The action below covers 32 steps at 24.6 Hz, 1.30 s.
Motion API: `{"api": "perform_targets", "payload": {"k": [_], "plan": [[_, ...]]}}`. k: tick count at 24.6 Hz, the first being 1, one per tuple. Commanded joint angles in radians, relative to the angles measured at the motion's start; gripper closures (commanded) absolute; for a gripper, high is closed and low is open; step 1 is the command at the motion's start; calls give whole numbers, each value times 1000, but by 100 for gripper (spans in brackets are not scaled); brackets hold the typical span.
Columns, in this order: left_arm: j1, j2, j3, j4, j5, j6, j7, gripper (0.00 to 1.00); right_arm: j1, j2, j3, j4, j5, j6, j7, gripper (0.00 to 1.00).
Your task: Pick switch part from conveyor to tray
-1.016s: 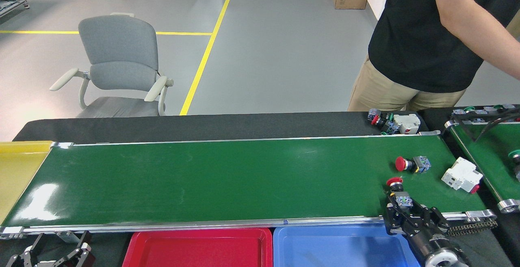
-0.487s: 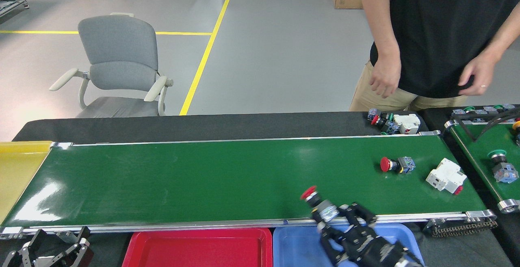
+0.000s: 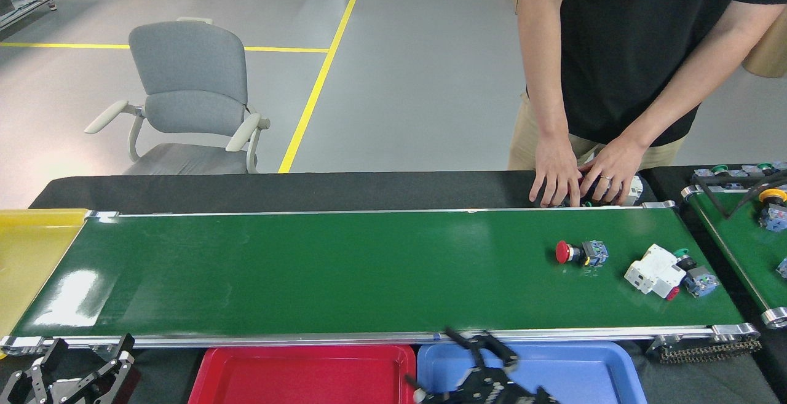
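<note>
Apparently empty right end effector (image 3: pixel 473 355) near tray (image 3: pixel 246 370), red-capped switch part (image 3: pixel 580 252) well apart.

Bright, even light — glare on the conveyor (image 3: pixel 80 293); right tool (image 3: pixel 486 361) blurred.

A grey office chair (image 3: pixel 187 93) with pale armrests stands on the grey floor (image 3: pixel 406 66) at the left — yellow lines (image 3: pixel 320 72) cross the floor beside it. A person in a black shirt (image 3: pixel 621 41) and tan trousers stands at the far right, both of the person's hands (image 3: pixel 581 173) resting on a small cluster of parts at the far edge of the black tabletop (image 3: pixel 295 190). A yellow tray (image 3: pixel 27 256) lies at the left edge. A blue tray (image 3: pixel 578 370) sits at the near side, right of centre. At the far right runs a narrower green belt (image 3: pixel 747 238) — it carries a yellow-capped button (image 3: pixel 771 204).
</note>
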Motion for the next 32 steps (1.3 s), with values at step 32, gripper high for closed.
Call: {"api": "perform_targets", "payload": {"k": [32], "plan": [[-66, 14, -22, 0, 8, -7, -55, 0, -423, 63, 119, 456, 48, 491, 26, 2]]}}
